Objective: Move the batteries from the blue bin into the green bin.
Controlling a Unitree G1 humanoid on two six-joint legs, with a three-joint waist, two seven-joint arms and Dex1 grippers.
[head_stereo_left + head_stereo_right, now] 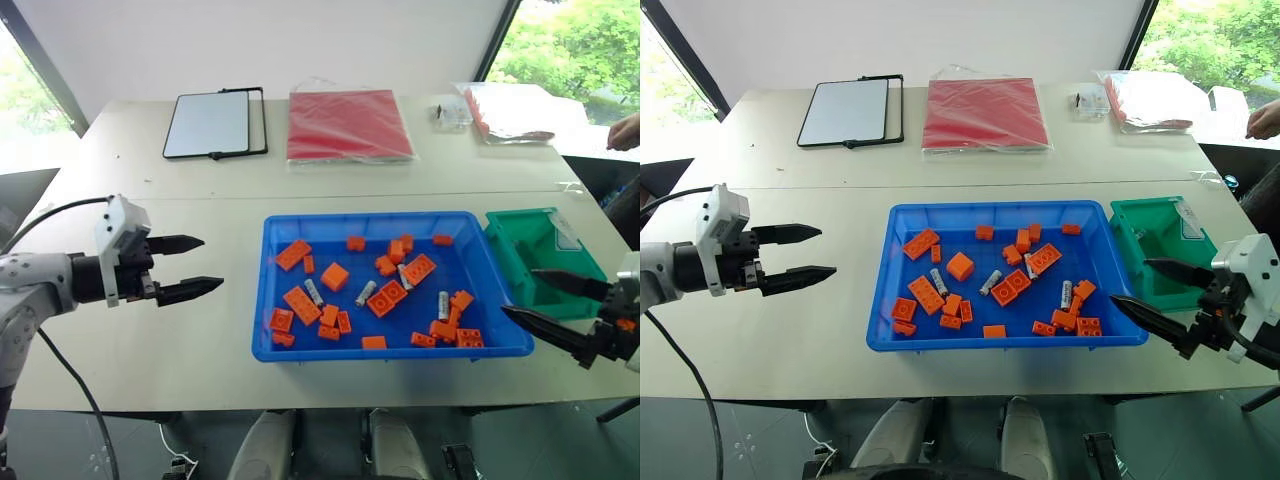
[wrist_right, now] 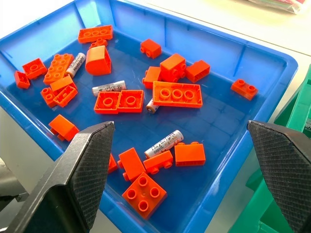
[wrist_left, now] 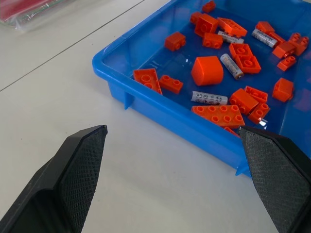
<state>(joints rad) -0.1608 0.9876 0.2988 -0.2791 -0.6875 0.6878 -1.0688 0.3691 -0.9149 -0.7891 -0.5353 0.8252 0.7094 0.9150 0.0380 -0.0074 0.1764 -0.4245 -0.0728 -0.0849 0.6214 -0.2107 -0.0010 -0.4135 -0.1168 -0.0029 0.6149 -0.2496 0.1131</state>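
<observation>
Table [image 1: 180,330]: a pale top carried every item; a whiteboard [image 1: 207,124] and a red packet [image 1: 348,124] lay at the far edge, around 11 and 12 o'clock from the blue bin.
Blue bin [image 1: 392,349]: the large shallow tray sat at table centre, near the front edge, holding orange bricks [image 1: 302,304] scattered among the batteries.
Green bin [image 1: 545,244]: it stood just beside the blue bin at 3 o'clock; what could be seen of its inside held no batteries (judged: no transfer completed yet).
Left gripper [image 1: 180,268]: it hovered over bare table at 9 o'clock from the blue bin, well apart from it, fingers spread, holding nothing.
Right gripper [image 1: 545,300]: it hovered at 4 o'clock from the blue bin, in front of the green bin, fingers spread wide and empty.
Batteries [image 1: 365,293]: four silver-grey cylinders lay on the blue bin's floor; one [image 2: 164,142] at the 4 o'clock side rested against a brick, nearest the right gripper.
Step in hand: approach for the first pick (a judgement).
Method: the right gripper was best placed; it should descend on the nearest battery with the fingers set across the cylinder's short axis, clear of the touching brick, and close at mid-length.
Risk: a rounded battery could roll or slip from the pads; a brick could be pinched with it.
</observation>
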